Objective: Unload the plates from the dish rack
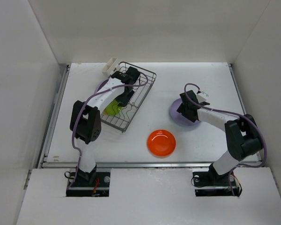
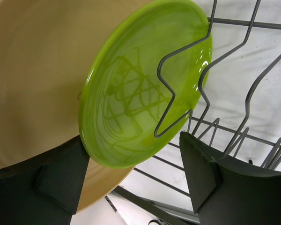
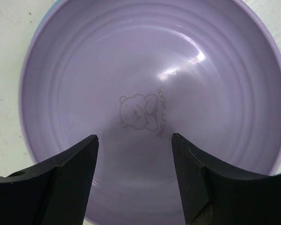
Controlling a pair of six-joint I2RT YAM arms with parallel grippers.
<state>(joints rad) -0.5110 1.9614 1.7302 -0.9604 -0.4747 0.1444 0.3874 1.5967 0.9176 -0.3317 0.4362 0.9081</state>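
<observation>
Robot lab test cell. White panel walls (image 1: 23,70) enclose white table (image 1: 201,84) on three sides. Bolted at near edge: left arm (image 1: 86,126), right arm (image 1: 239,140).

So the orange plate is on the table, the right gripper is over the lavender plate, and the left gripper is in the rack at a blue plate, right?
Not blue: the left wrist view shows the left gripper open at the lime-green plate in the dish rack. The rest stands.
</observation>
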